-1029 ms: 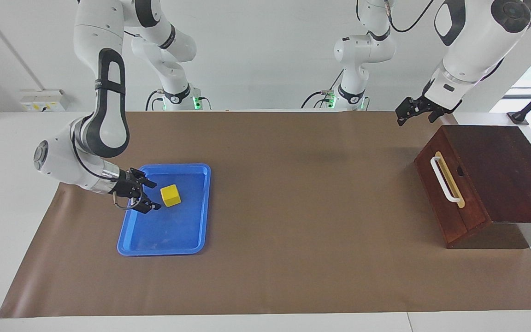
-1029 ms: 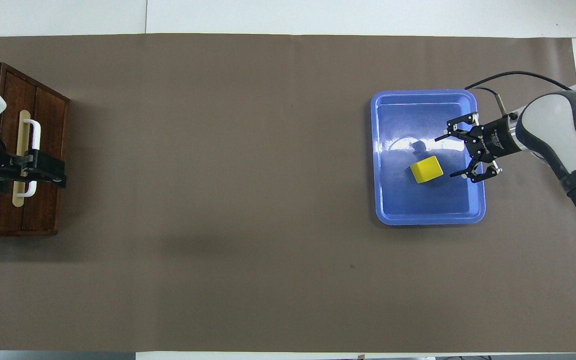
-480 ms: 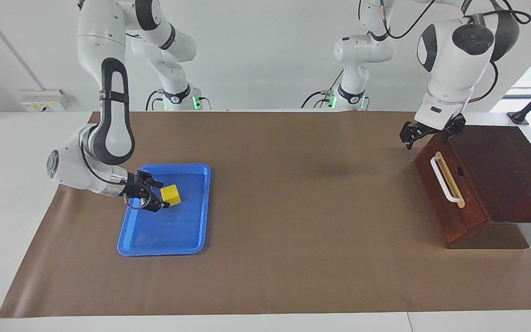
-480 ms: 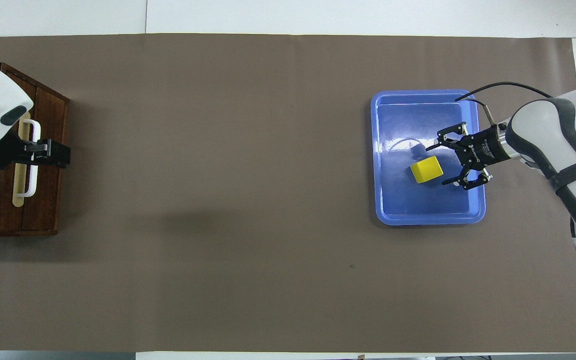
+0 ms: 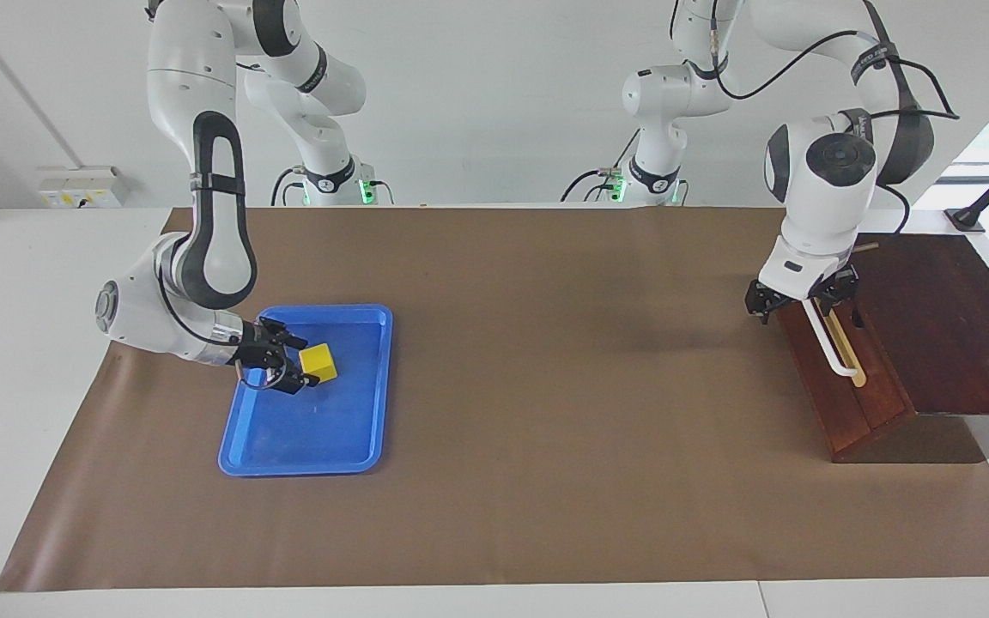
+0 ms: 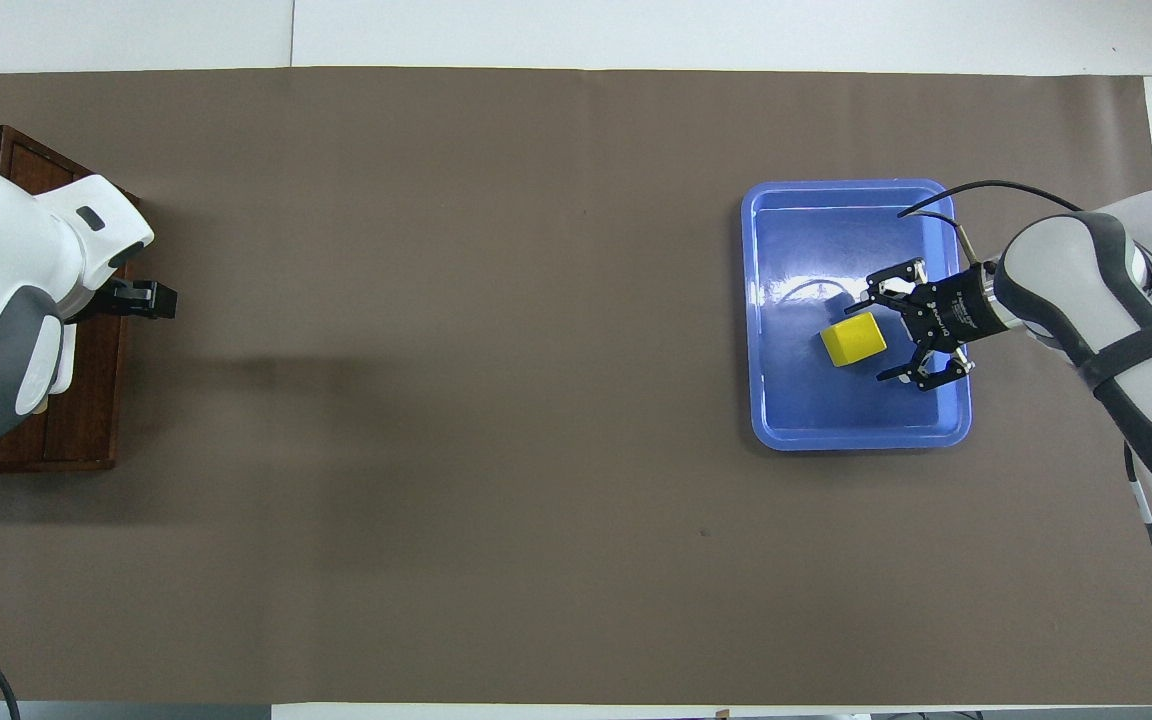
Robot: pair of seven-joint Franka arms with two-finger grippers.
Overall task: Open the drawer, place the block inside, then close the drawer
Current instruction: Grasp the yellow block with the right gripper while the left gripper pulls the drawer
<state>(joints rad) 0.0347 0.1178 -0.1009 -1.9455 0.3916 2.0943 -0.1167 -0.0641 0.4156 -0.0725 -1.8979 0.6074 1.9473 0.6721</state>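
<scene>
The block (image 5: pixel 318 361), a small yellow cube, sits in a blue tray (image 5: pixel 369 396) toward the right arm's end of a table covered in brown paper (image 5: pixel 529 386). The right gripper (image 5: pixel 291 365) reaches low into the tray, its fingers (image 6: pixel 891 287) spread apart on either side of the cube; one fingertip lies just past the cube's edge nearer the robots and the other just past the edge farther from them. Whether either fingertip touches the cube cannot be told. The cube rests flat on the tray floor, slightly turned against the tray's sides.

At the left arm's end of the table stands a dark wooden box (image 5: pixel 941 326) holding the drawer (image 5: pixel 846 403), which is shut, its reddish-brown front flush with the box. The left gripper (image 5: pixel 797 300) hangs above the middle of the white bar handle (image 5: pixel 829 343), fingers apart, one in front of the drawer front and one by the bar. Whether they touch the handle cannot be told. In the overhead view the left arm's wrist covers most of the handle, with one dark fingertip (image 6: pixel 151 298) poking out in front of the drawer.
</scene>
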